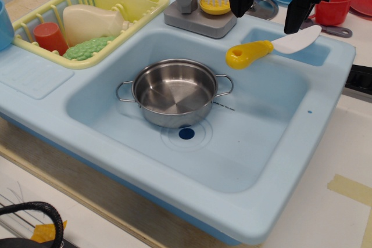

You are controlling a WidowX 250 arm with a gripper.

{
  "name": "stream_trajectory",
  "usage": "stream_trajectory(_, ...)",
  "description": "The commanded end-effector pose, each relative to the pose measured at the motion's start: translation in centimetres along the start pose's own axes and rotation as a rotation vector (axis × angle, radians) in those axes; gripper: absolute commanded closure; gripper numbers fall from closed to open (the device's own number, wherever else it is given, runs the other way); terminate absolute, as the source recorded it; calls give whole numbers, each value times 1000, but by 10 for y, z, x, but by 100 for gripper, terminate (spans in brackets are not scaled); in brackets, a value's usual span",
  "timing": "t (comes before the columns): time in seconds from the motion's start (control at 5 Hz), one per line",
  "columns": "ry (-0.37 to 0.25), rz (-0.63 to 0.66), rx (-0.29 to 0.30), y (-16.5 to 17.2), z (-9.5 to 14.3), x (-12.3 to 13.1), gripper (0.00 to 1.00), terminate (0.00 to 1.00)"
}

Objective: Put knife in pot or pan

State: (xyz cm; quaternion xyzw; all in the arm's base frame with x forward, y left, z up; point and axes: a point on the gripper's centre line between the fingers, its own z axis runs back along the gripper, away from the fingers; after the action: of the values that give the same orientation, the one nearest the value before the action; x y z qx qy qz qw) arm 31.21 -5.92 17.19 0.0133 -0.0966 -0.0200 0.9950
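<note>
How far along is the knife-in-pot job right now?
Nothing is done: the pot stands empty in the sink. In hand: the gripper hangs open over the knife, which lies across the sink's back ledge, not yet gripped. Left: close on the knife, lift it, carry it over the pot and drop it in.

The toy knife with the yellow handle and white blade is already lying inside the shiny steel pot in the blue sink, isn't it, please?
Not quite. The yellow-handled toy knife with the white blade lies on the back rim of the blue plastic sink, below the black gripper. The shiny stainless-steel pot does sit in the sink, but it is empty. The observation.image view shows this.
</note>
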Motion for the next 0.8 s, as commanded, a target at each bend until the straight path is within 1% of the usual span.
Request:
stream_trajectory(0.0,0,0,0,0,0,0,0,0)
stream_trajectory(0.2,16,-57,-6,5,-7,2,0,0)
stream_trajectory(0.4,29,-82,-10,8,-14,3,0,0)
stream_trajectory(0.6,27,-105,2,13,-18,8,0,0)
